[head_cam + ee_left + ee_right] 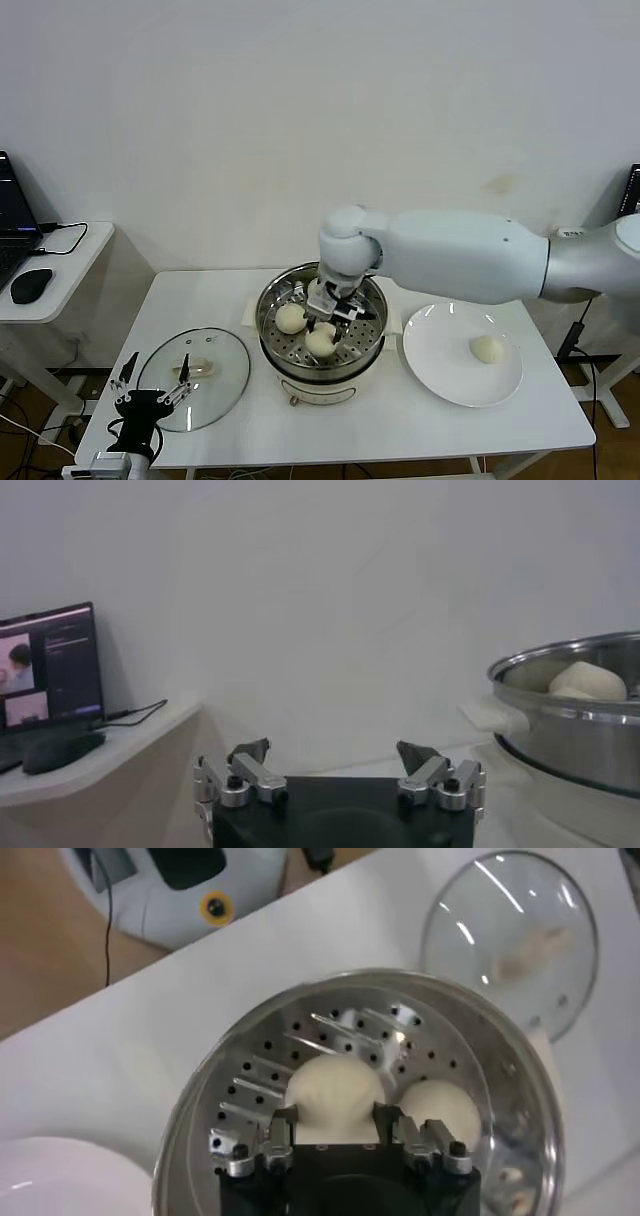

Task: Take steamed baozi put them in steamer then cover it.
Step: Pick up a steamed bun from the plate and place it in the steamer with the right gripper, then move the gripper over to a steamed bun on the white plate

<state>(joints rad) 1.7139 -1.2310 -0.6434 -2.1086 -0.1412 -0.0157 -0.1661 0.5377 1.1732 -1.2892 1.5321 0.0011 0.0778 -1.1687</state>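
The steel steamer (372, 322) sits on its cream pot at the table's middle. My right gripper (325, 322) is down inside it, shut on a cream-white baozi (335, 1088) that rests on or just above the perforated floor (300, 1033). A second baozi (290, 318) lies beside it and shows in the right wrist view (440, 1110). Another baozi (487, 348) lies on the white plate (440, 370) to the right. A fourth shows partly behind my right gripper, at the steamer's back. The glass lid (215, 385) lies flat on the table to the left. My left gripper (152, 385) is parked open, raised by the lid.
A side table with a laptop (50, 670) and a mouse (30, 285) stands at the far left. The steamer's rim (570, 720) shows in the left wrist view with a bun (588, 680) inside. The robot base (170, 888) is by the table's near edge.
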